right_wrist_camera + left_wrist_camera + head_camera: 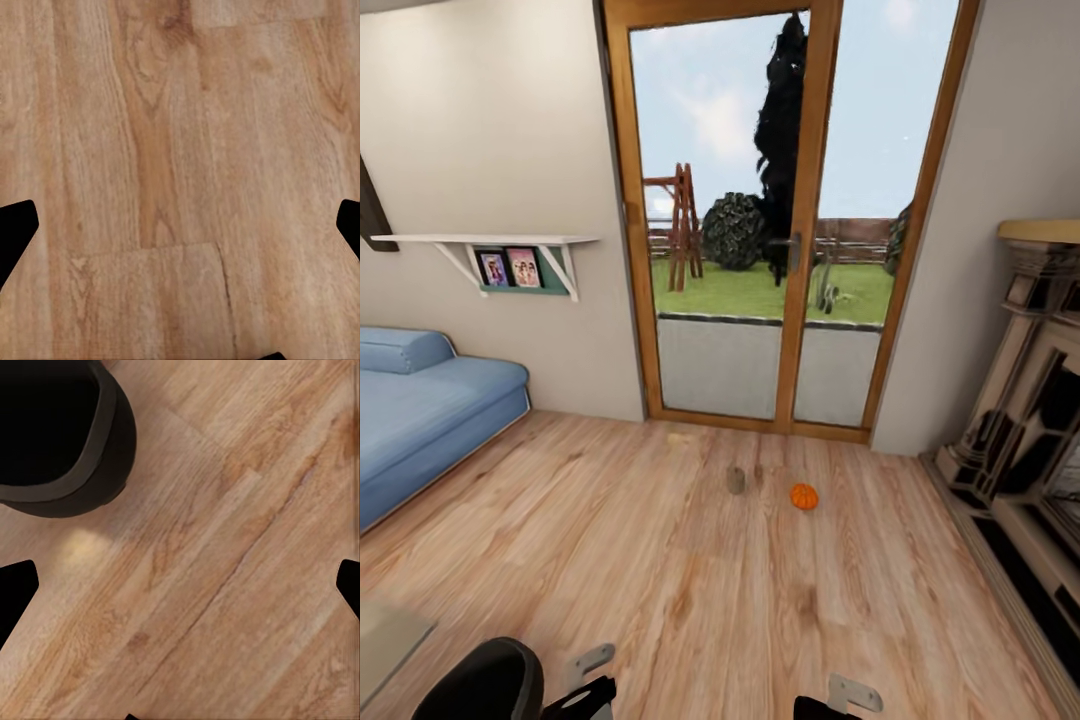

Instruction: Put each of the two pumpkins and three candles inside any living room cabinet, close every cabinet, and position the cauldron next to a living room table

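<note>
Facing a glazed door [760, 230], the head camera covers a wooden floor [660, 560]. A blue sofa [420, 420] stands at the floor's left edge under a wall shelf [485, 240]. The cauldron [485, 685] sits at the near left edge, close to the left gripper [180, 585], whose jaws are spread wide with nothing between them. One candle [736, 481] and one pumpkin [804, 496] rest apart before the door. The right gripper [180, 225] jaws are likewise spread, gripping nothing. A fireplace [1030, 400] occupies the right edge.
</note>
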You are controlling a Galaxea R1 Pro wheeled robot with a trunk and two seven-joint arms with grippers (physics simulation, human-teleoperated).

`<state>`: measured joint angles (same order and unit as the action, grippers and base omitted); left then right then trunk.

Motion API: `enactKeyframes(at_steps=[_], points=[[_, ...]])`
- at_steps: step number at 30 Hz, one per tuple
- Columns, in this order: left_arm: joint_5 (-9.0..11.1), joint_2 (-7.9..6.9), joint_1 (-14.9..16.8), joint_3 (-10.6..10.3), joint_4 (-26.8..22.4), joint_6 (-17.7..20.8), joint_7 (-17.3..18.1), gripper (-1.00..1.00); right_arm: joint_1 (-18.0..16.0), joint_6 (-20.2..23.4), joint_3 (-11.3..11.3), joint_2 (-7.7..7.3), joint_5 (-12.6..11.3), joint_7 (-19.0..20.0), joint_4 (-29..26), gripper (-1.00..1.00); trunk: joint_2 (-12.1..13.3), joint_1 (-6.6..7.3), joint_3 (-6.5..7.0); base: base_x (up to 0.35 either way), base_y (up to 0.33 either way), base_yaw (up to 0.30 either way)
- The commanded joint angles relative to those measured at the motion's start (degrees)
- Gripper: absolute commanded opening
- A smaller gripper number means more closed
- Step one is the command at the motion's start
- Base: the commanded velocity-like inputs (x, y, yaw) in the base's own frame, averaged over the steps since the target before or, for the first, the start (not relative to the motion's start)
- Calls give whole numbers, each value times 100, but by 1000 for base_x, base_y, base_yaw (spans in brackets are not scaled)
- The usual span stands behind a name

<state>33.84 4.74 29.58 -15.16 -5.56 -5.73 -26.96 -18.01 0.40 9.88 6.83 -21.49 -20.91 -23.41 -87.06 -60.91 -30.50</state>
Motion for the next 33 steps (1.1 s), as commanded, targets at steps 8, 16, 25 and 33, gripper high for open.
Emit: enactKeyframes(at_steps=[8, 16, 25, 33], points=[[61, 10, 4, -48, 2, -25, -20, 100, -4, 4, 58, 1, -48, -37, -6, 100, -3, -1, -6, 194, -53, 0], [61, 18, 4, -48, 3, -25, -20, 100, -3, 4, 59, 2, -40, -37, -6, 100, -3, -1, -6, 208, -46, 0], [61, 29, 4, -48, 2, -25, -20, 100, -3, 6, 49, -14, -58, -36, -14, 100, -3, -1, -6, 193, 63, 0], [61, 70, 4, -48, 4, -33, -20, 100, -1, 4, 75, 10, -34, -36, -14, 100, -3, -1, -6, 206, 11, 0]])
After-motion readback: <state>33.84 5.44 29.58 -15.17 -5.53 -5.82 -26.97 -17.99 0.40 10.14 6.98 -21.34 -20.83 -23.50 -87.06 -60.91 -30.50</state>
